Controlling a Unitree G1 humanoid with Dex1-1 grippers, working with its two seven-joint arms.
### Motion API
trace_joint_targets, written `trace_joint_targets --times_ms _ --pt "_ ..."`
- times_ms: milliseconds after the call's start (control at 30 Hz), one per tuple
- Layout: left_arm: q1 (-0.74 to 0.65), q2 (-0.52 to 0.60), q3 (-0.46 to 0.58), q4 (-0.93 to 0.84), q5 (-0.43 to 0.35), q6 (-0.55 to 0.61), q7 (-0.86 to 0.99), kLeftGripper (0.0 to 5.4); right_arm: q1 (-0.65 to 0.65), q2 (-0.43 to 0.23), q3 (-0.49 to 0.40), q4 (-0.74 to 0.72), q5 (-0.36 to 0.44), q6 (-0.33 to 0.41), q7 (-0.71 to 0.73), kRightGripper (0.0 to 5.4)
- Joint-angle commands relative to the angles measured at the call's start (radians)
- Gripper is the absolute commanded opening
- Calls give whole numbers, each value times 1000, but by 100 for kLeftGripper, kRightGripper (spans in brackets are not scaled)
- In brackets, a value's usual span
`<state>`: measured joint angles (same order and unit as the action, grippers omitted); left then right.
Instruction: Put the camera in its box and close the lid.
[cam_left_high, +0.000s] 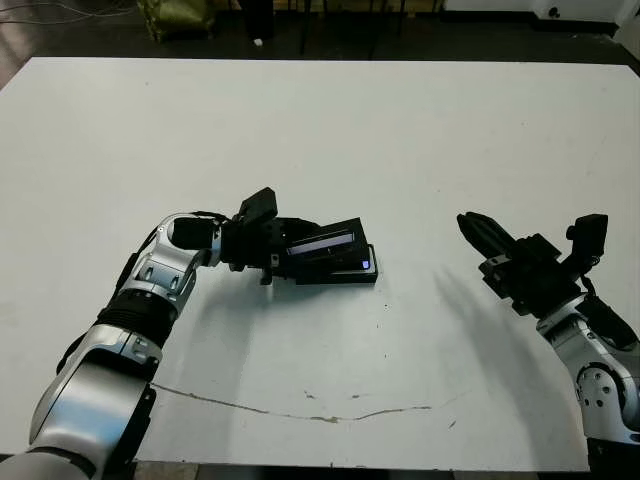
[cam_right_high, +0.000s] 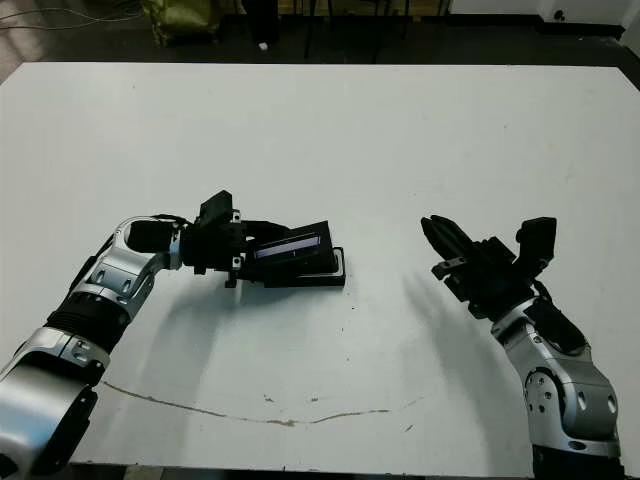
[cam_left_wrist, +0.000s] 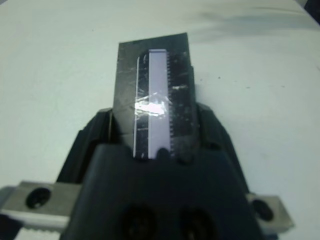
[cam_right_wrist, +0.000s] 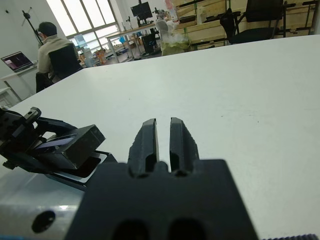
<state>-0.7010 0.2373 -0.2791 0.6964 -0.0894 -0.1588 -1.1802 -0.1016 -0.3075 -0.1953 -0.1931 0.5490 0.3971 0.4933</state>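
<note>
Table (cam_left_high: 400, 130) white, with a thin brownish crack line near the front edge; lid (cam_left_high: 325, 243) black with a glossy grey-lilac strip; box (cam_left_high: 350, 274) black, a small bluish glint at its corner; left gripper (cam_left_high: 290, 250) and right gripper (cam_left_high: 480, 235) black; arms silver-grey.

Box (cam_left_high: 362, 272): mostly covered by the lid (cam_left_high: 325, 248); only its far end past the lid shows.
Camera: cannot tell whether it lies under the lid.
Left gripper (cam_left_high: 283, 256): fingertips hidden beside the lid.
Right arm (cam_left_high: 600, 365): cut off by the picture's edge, well right of the lid.
</note>
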Motion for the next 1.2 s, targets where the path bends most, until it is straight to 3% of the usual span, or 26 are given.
trace_joint_targets --times_ms 33,367,1200 --pt "46 -46 -53 50 54 8 16 234 17 -6 -7 17 -1 -7 11 0" --pt "34 -56 -78 115 93 -47 67 234 12 -8 -9 26 1 -15 29 0" --pt "21 -49 -127 131 113 -35 32 234 16 -9 -10 18 -1 -11 18 0"
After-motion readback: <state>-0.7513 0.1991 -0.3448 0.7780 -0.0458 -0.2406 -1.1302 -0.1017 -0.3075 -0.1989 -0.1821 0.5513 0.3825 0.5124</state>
